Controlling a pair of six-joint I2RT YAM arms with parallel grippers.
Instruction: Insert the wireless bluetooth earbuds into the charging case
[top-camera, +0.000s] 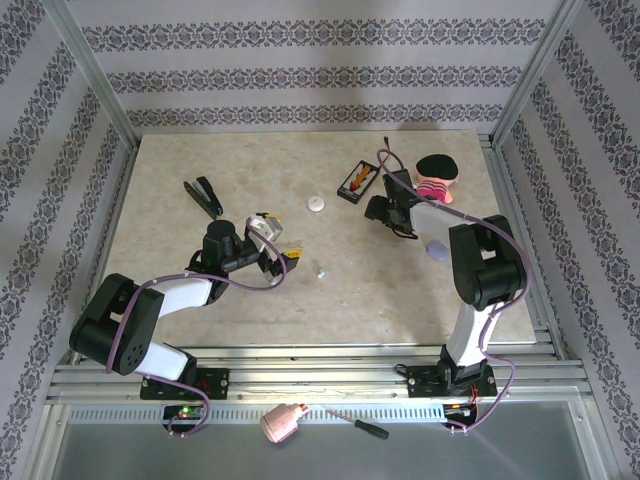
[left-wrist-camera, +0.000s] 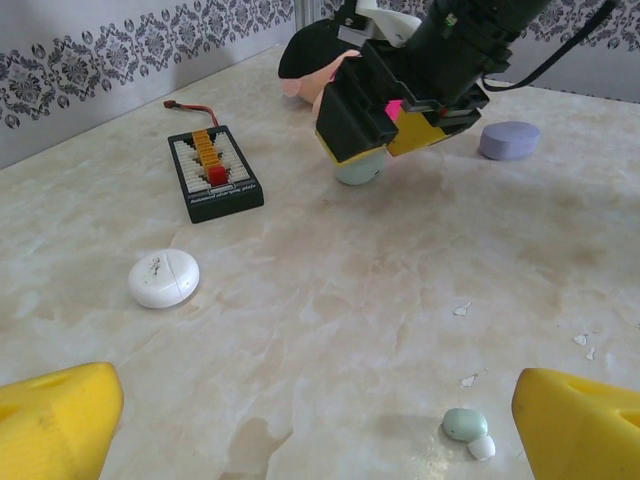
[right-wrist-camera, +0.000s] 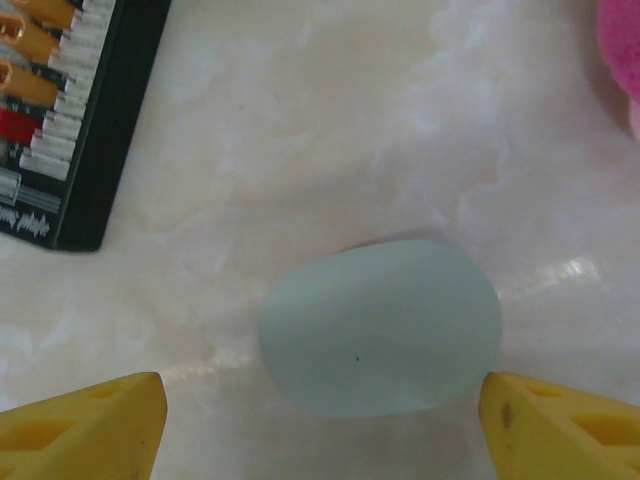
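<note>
The mint-green piece of the charging case (right-wrist-camera: 380, 327) lies flat on the table, an oval shell. My right gripper (right-wrist-camera: 320, 430) is open just above it, one yellow fingertip (right-wrist-camera: 85, 425) well to its left and the other close by its right edge. From the left wrist view, the right gripper (left-wrist-camera: 390, 110) hovers over this mint piece (left-wrist-camera: 360, 168), and the lavender case piece (left-wrist-camera: 508, 140) lies apart to the right. A tiny earbud (left-wrist-camera: 465, 424), mint-green with a white tip, rests near the right fingertip of my open left gripper (left-wrist-camera: 315, 440). The top view shows that earbud (top-camera: 320, 270) just right of the left gripper (top-camera: 290, 255).
A black battery holder with wires (top-camera: 357, 180) and a white round disc (top-camera: 317, 204) lie mid-table. A pink plush toy (top-camera: 437, 178) sits behind the right gripper. A black tool (top-camera: 203, 195) lies at the back left. Small white flecks (left-wrist-camera: 462, 309) dot the marble-patterned tabletop.
</note>
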